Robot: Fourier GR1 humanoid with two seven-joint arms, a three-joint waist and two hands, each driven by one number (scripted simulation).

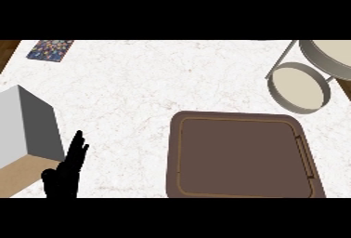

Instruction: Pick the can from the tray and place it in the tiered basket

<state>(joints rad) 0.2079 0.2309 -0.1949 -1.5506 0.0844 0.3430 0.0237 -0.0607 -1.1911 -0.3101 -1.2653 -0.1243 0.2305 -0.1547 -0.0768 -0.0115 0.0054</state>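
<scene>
A brown square tray (243,155) lies on the white marble counter at the lower right, and nothing shows on it. The grey tiered basket (302,88) stands at the upper right, its lower round tier near the tray's far corner and its upper tier (332,56) cut by the view's edge. No can shows anywhere in the view. My left hand (68,169) rests open at the lower left, fingers pointing up, well left of the tray. My right hand does not show.
A grey box (27,125) stands at the left edge beside my left hand. A small colourful patterned card (50,49) lies at the far left corner. Wooden floor shows past the counter's corners.
</scene>
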